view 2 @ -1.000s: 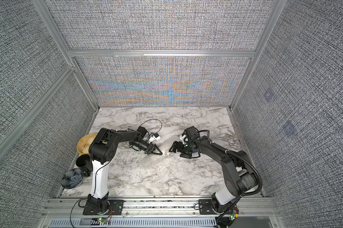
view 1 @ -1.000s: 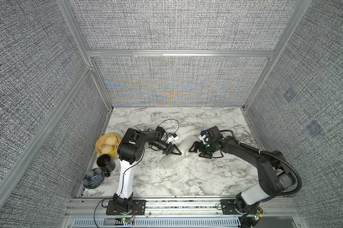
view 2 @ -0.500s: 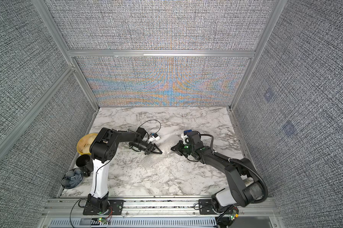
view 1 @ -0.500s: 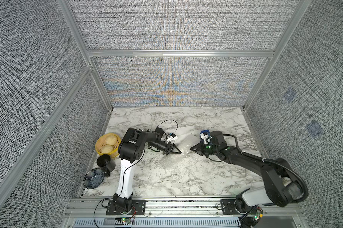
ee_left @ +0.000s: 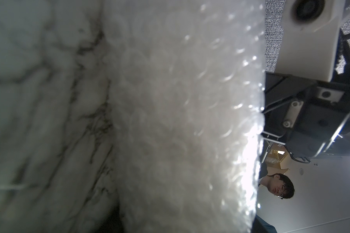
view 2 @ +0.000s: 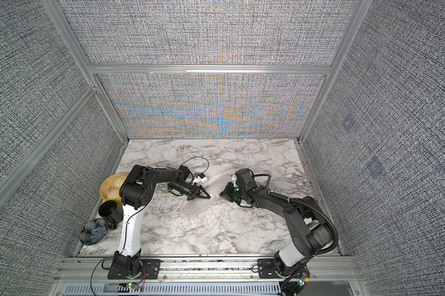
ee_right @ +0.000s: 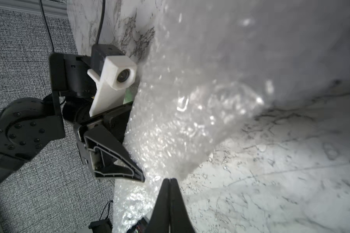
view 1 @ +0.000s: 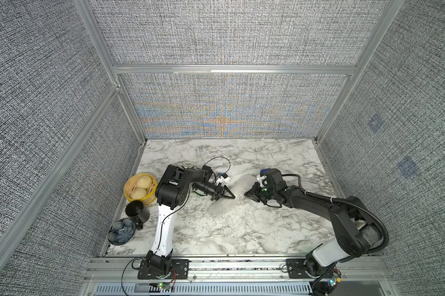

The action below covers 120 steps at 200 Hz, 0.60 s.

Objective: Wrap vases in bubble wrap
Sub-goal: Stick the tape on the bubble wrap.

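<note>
The wrap point(view 1: 224, 212) lies mid-counter point(view 1: 242, 238) and swells into a hump between the two grippers. The vase does not show plainly; I judge it sits under that swelling.

The right gripper point(ee_right: 170, 180) is clenched, its tips at the very hem of the film. I cannot tell whether any film is caught between them. If it has only a sliver, a pull would likely slip it free and the springy sheet would flop open. A hard tug could also drag or topple the vase underneath.

The left gripper point(view 1: 229, 196) presses against the wrap's left side, but I cannot tell whether it grasps the film. If it is loose, nothing anchors that side.

At the left edge, a yellow basket point(view 1: 129, 191) holds two pale buns point(view 1: 143, 182). Nearer stands a black cup point(view 1: 137, 211), dark inside with no contents discernible. Nearest is a blue fluted dish point(view 1: 121, 232), seemingly empty.
</note>
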{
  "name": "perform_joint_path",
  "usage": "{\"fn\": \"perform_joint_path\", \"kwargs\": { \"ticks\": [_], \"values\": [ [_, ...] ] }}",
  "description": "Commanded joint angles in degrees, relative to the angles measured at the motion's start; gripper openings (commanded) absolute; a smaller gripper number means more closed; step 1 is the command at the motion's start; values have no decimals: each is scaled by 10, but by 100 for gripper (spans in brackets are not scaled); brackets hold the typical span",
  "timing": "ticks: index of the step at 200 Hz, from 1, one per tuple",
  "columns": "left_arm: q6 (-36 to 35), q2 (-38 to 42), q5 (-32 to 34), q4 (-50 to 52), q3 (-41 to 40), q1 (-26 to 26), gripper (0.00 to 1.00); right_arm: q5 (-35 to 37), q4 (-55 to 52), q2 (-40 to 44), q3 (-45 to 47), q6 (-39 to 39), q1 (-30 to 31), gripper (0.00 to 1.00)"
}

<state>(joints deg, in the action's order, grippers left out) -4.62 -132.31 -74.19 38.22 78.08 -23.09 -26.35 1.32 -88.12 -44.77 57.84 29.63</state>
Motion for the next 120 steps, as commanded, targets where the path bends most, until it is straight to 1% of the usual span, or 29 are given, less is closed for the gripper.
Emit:
{"fn": "perform_joint_path", "kwargs": {
  "ticks": [1,22,47,65,79,103,120],
  "values": [
    [0,-23,263,-23,-7,4,59,31,-34,12,19,7,3,0],
    [-1,-22,262,-24,-7,4,59,20,-11,-25,3,4,3,0],
    [-2,-19,260,-27,-12,4,59,34,6,-61,-22,0,2,0],
    [-3,-16,259,-28,-14,4,59,27,37,-95,-31,7,1,0],
    [-4,-12,259,-30,-16,4,59,37,62,-116,-29,20,2,0],
    [-6,-9,256,-29,-18,4,59,70,141,-145,-7,61,10,0],
    [-8,-9,255,-29,-18,5,59,92,234,-164,19,106,17,0]
  ]
}}
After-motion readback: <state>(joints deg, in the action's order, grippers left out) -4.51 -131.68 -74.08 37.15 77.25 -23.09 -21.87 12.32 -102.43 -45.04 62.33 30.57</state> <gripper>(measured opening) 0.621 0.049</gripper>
